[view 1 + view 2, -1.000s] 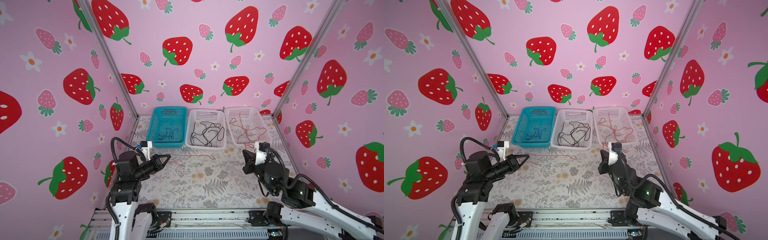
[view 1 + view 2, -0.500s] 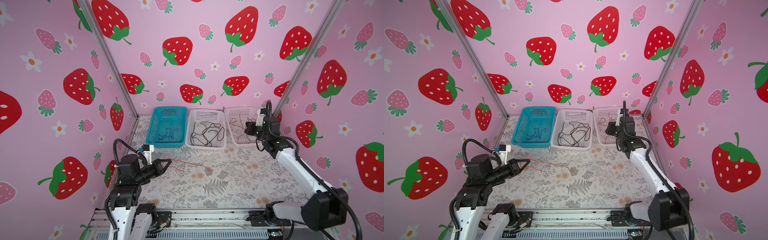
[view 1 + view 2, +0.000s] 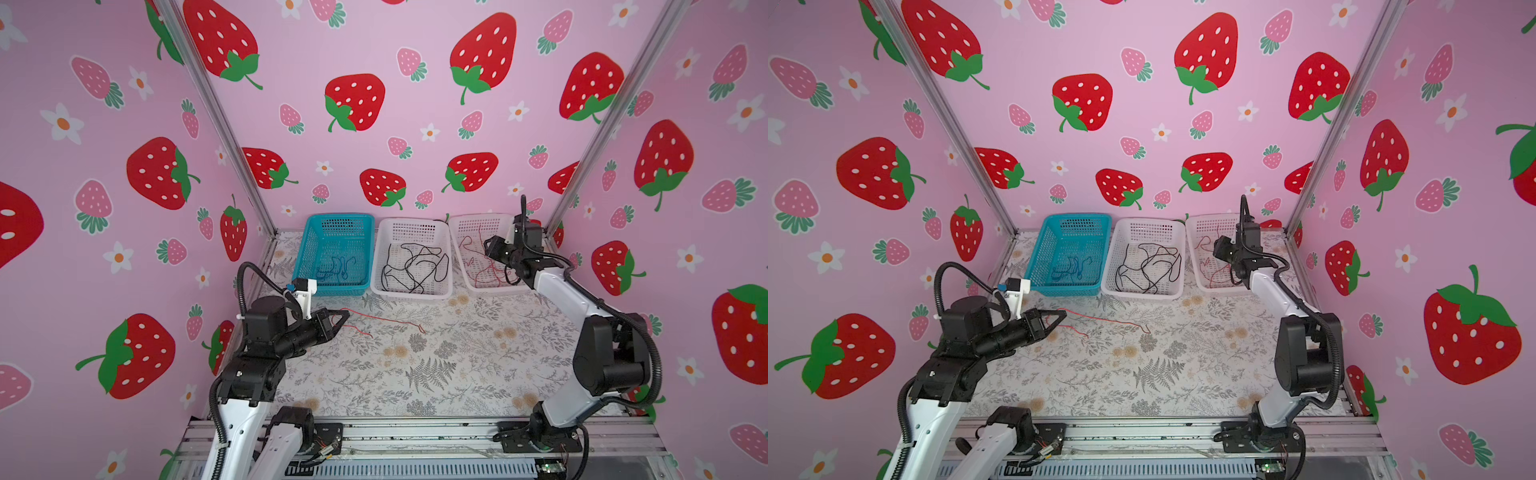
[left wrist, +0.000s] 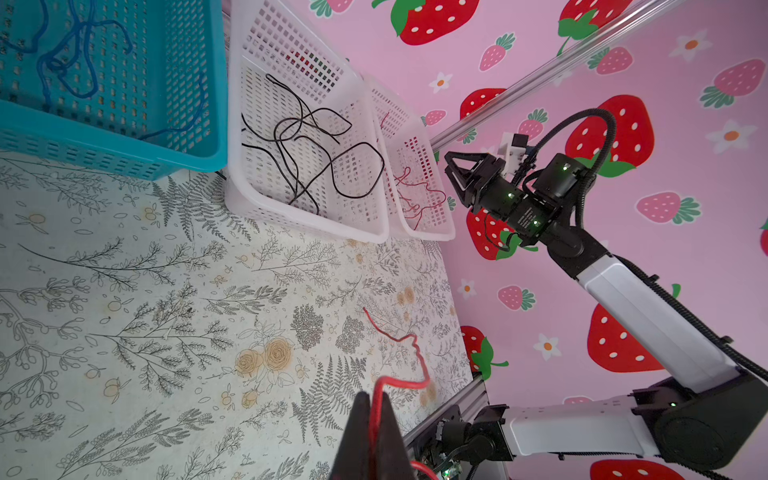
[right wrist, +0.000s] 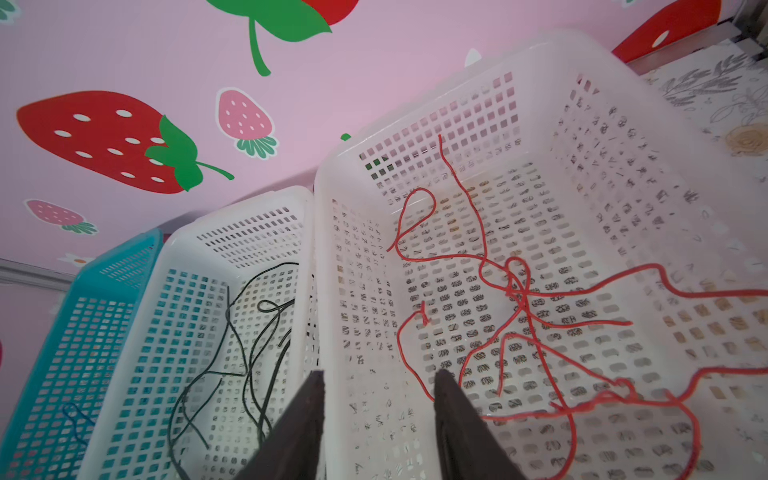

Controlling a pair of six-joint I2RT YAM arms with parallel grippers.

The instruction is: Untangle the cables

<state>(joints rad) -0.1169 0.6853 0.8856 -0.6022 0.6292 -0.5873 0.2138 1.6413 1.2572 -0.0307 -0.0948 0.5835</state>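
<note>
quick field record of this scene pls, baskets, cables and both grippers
teal plastic basket: holds blue cables
middle white plastic basket: holds black cables
right white plastic basket: holds red cables
loose thin red cable: hangs above floral table mat
left gripper: shut on loose thin red cable
right gripper: open, empty, above right white plastic basket

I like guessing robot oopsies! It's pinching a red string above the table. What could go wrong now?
The left gripper pinches the thin red string while the rest hangs above the table; it might slip out or drag when lowered. The red strings in the white basket already cross in a clump, so another dropped on top could tangle. The open right gripper hangs just above them and might catch a loop.
</note>
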